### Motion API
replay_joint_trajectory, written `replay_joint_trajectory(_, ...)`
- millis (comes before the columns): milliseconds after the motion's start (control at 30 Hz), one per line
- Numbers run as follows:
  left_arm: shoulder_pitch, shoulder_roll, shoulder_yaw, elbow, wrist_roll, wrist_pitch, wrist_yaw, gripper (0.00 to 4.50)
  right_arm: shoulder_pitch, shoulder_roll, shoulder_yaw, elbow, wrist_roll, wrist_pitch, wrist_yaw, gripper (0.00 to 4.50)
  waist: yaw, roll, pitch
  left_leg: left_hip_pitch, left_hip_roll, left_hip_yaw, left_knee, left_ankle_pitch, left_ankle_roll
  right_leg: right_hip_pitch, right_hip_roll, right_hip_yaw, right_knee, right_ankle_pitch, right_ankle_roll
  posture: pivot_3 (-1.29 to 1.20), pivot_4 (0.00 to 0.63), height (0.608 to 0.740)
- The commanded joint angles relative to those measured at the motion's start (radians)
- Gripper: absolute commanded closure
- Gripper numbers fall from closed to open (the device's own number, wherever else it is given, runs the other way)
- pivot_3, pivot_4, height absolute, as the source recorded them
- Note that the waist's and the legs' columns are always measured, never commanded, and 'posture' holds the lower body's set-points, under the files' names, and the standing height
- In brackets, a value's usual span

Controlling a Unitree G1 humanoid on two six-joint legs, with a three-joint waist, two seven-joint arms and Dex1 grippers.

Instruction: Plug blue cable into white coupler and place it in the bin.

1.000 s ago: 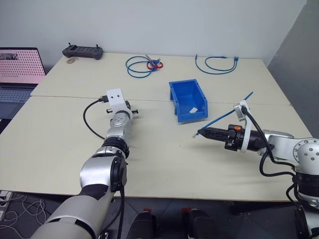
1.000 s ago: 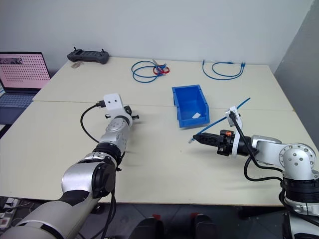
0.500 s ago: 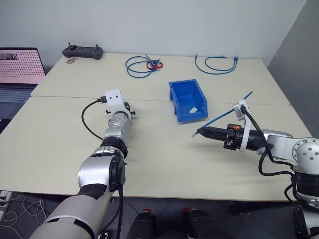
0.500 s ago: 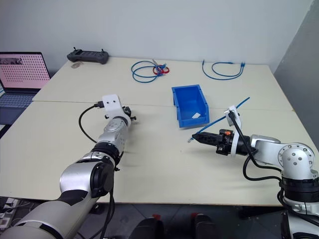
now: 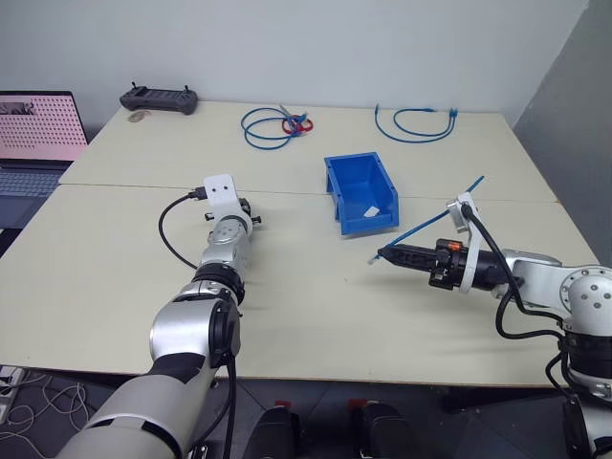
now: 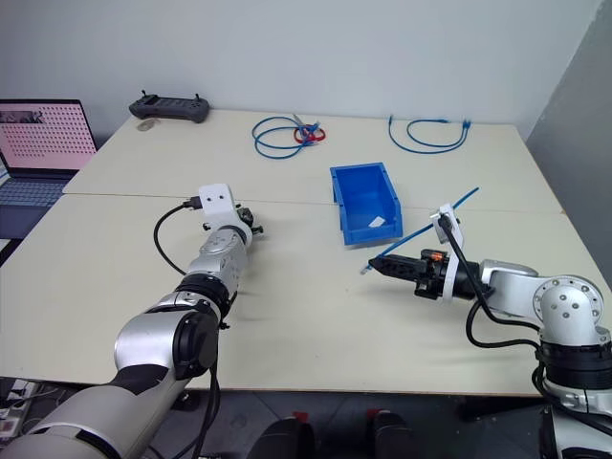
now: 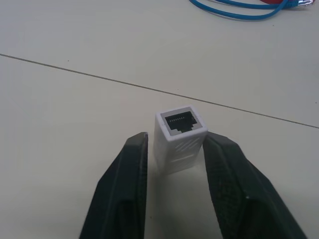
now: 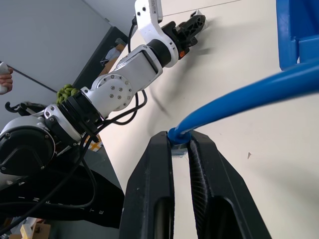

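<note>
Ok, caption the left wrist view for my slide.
Left pincer closing around the white coupler on the table, its port facing away.

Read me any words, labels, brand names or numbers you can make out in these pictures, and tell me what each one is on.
No text can be read in these pictures.
The laptop screen shows a pink dotted pattern, no legible words.
The white coupler bears only molded ridges, no lettering.
A small white tag inside the bin is too small to read.
The black controller at the table's far edge shows no readable marking.
</note>
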Motion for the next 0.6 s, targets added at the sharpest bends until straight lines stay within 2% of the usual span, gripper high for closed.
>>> replay_joint_trajectory(33,-0.021,0.014,-0.003,-0.014,0.010,-0.011,-0.003,3.75,-0.008,0.004,-0.034,-0.031,0.006,-0.016,0.003,4.34,0.000,0.000,0.000,0.000,0.000,0.000,0.000,0.000,0.000,0.000,0.000,0.000,0.000,0.000,0.000,0.00,0.150,0.740)
replay_joint_trajectory(267,-0.017,0.026,-0.019,-0.016,0.026,-0.013,-0.017,3.75,-0.009,0.013,-0.032,-0.030,0.002,-0.019,-0.002,4.34,0.000,0.000,0.000,0.000,0.000,0.000,0.000,0.000,0.000,0.000,0.000,0.000,0.000,0.000,0.000,0.00,0.150,0.740)
replay_joint_trajectory(367,0.002,0.034,-0.076,-0.049,0.064,-0.025,-0.129,3.75,-0.010,0.013,-0.033,-0.033,-0.001,-0.020,-0.002,4.34,0.000,0.000,0.000,0.000,0.000,0.000,0.000,0.000,0.000,0.000,0.000,0.000,0.000,0.000,0.000,0.00,0.150,0.740)
replay_joint_trajectory(467,0.054,0.048,-0.141,-0.124,0.084,-0.030,-0.325,3.75,-0.010,0.008,-0.036,-0.037,-0.001,-0.020,0.000,4.34,-0.001,0.000,0.000,0.000,-0.001,0.000,0.000,0.000,0.000,0.000,0.001,0.000,0.001,0.000,0.000,0.00,0.150,0.740)
replay_joint_trajectory(533,0.182,0.068,-0.212,-0.339,0.042,0.006,-0.608,3.75,-0.013,0.002,-0.035,-0.042,-0.008,-0.021,0.011,4.34,-0.003,0.000,0.000,0.000,-0.001,0.000,0.000,0.000,0.000,0.000,0.001,0.000,0.001,0.000,0.000,0.00,0.150,0.740)
replay_joint_trajectory(600,0.355,0.115,-0.293,-0.662,-0.051,0.101,-0.882,3.75,-0.020,-0.003,-0.031,-0.049,-0.017,-0.023,0.026,4.34,-0.013,0.001,0.000,0.000,0.000,0.001,0.000,0.000,0.000,-0.001,-0.001,0.002,0.002,0.000,-0.001,0.00,0.150,0.740)
